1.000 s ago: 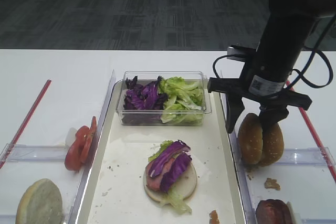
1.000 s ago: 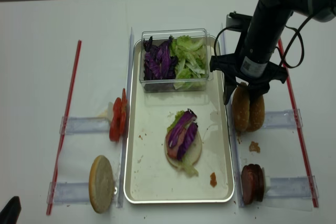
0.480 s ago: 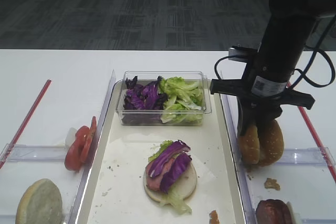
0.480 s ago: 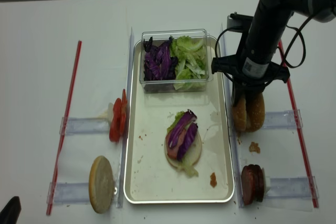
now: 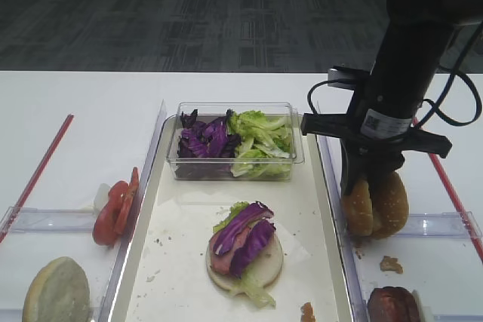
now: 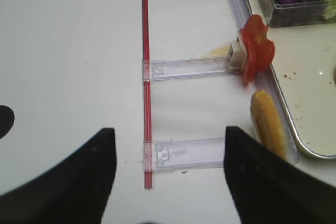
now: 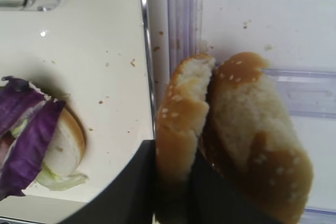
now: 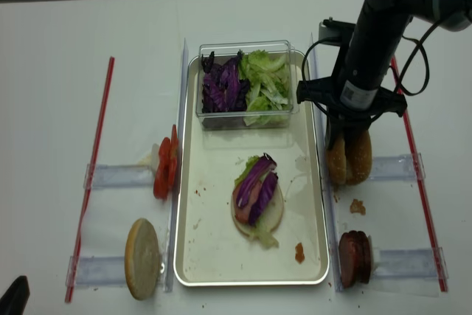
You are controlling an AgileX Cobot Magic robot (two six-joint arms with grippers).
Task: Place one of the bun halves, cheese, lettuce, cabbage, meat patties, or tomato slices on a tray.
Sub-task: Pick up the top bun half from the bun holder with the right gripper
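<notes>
Two sesame-seeded bun halves stand on edge in a clear holder just right of the tray [image 5: 181,262]. My right gripper [image 5: 370,186] comes down from above and is shut on the left bun half [image 7: 178,124], one black finger on each side of it. The other bun half [image 7: 257,145] leans against it on the right. On the tray lies a pale bun bottom [image 5: 264,262] with meat, cabbage [image 5: 249,235] and lettuce [image 5: 253,288]. My left gripper [image 6: 168,150] hangs open over the bare table left of the tray.
A clear tub [image 5: 234,141] of cabbage and lettuce sits at the tray's far end. Tomato slices [image 5: 113,209] and a pale bun half [image 5: 56,292] stand in holders to the left. Meat patties [image 5: 392,305] stand at the near right. Red strips [image 8: 92,175] edge both sides.
My right gripper's jaws, wide open astride the left bun half a second ago, have closed onto it. The left gripper has not moved.
</notes>
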